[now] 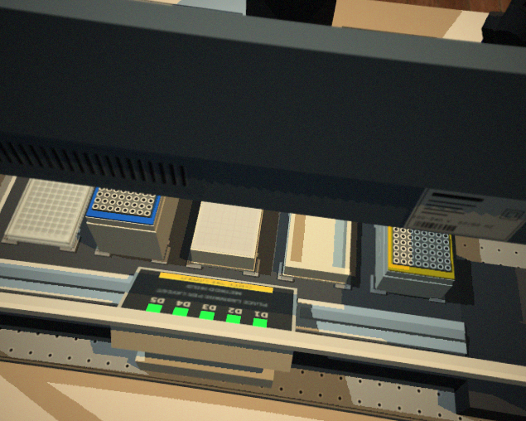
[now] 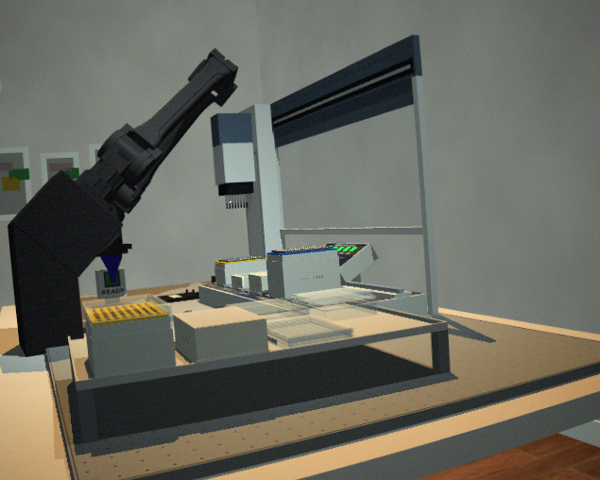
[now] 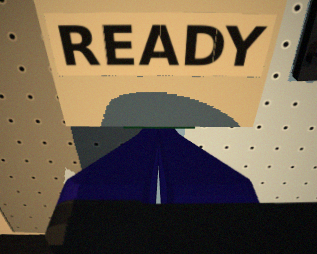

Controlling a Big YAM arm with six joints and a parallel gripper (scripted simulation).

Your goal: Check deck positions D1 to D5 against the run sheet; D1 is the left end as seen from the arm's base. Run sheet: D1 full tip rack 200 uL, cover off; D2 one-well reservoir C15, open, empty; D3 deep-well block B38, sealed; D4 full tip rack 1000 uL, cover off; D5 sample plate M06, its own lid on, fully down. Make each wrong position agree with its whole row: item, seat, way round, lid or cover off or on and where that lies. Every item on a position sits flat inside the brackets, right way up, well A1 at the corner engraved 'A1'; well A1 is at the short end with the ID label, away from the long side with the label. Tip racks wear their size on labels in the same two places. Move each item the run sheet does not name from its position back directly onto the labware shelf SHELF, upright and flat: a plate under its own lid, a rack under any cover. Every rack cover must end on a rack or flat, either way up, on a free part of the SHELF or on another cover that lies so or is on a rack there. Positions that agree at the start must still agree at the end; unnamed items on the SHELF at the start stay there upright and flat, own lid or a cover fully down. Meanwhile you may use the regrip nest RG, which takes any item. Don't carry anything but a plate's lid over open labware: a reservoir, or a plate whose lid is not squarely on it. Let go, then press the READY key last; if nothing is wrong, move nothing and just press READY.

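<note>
Gripper (image 3: 158, 131) was fully closed on nothing, blue tip down at the READY key (image 3: 159, 45), which only the wrist and exterior views showed, while the top view alone showed five items seated on the deck and five green lights on the status panel (image 1: 206, 298).

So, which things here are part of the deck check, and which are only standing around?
Part of the job:
- gripper, shut and holding nothing
- READY key
- yellow tip rack
- blue tip rack
- status panel

Only standing around:
- pipetting head
- wall posters
</note>
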